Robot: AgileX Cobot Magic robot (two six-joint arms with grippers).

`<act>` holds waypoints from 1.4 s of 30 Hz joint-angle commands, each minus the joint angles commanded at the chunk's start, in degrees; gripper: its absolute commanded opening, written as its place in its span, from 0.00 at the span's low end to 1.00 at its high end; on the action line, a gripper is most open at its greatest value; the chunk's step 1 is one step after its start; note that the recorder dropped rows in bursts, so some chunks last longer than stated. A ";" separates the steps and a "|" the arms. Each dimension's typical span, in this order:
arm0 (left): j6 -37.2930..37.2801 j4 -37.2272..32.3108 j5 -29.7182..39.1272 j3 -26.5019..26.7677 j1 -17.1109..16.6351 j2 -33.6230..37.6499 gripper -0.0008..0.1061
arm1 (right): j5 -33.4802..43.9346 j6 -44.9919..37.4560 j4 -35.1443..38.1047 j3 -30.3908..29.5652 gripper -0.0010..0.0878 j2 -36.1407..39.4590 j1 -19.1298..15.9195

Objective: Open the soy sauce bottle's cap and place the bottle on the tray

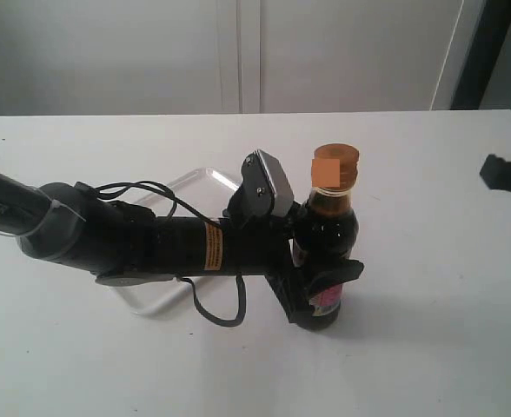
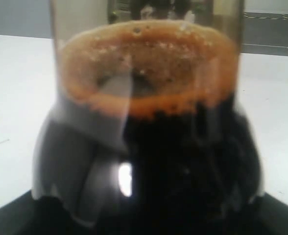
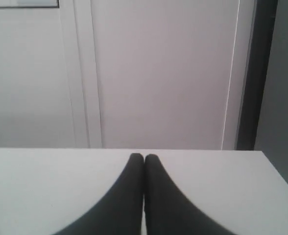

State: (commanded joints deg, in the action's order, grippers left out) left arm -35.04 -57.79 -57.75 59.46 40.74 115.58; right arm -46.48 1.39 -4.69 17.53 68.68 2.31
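The soy sauce bottle (image 1: 329, 221) stands upright on the white table, right of centre. Its golden-orange cap (image 1: 335, 165) sits closed on the neck. My left gripper (image 1: 325, 291) reaches in from the left and is shut on the bottle's lower body, over the label. In the left wrist view the bottle (image 2: 183, 161) fills the frame, dark sauce under a ring of brown foam, and hides the fingers. The white tray (image 1: 199, 180) lies behind and under the left arm, mostly hidden. My right gripper (image 3: 144, 157) is shut on nothing, and it shows at the far right edge (image 1: 503, 174), well away from the bottle.
The left arm (image 1: 134, 239) and its looping black cable (image 1: 212, 308) lie across the tray and the table's left half. A white wall with door panels (image 1: 238, 52) stands behind the table's far edge.
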 joint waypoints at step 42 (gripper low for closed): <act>1.84 -1.03 0.80 0.00 0.00 0.00 0.01 | 28.05 -32.22 14.14 16.79 0.01 7.56 26.28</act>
State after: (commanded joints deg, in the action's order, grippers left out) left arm -33.20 -58.82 -56.95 59.46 40.74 115.58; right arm -18.43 -30.83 9.45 34.32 76.24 28.59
